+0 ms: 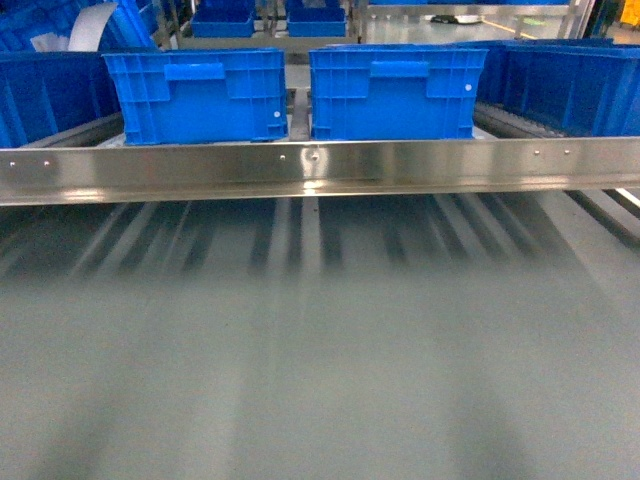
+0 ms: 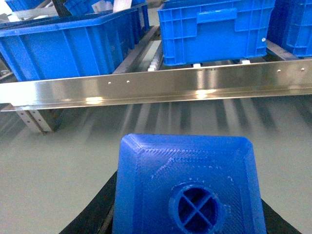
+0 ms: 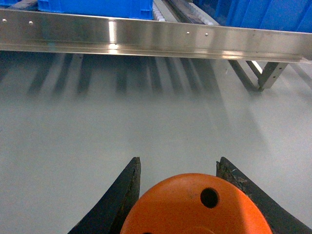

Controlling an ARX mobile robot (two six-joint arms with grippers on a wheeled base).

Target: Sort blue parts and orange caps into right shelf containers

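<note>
Both arms carrying loads toward the shelf – transport step, nothing dropped yet.

L gripper (image 2: 187,214) is clamping a small bright blue plastic block (image 2: 187,183), round hole w/ cross ribs up top; R gripper (image 3: 178,195) is pinching a small orange plastic cap (image 3: 195,207) betw. its black fingers (image 3: 119,195). Neither arm is showing in head view. The big blue ribbed crates (image 1: 398,90) are sitting behind the steel shelf rail (image 1: 320,165). Next, I'd say: lifting over the rail, centring above a crate, then letting go.

Polished steel rail (image 1: 320,165) across the shelf front, grey floor (image 1: 320,350) below, streaked with shadows
</note>
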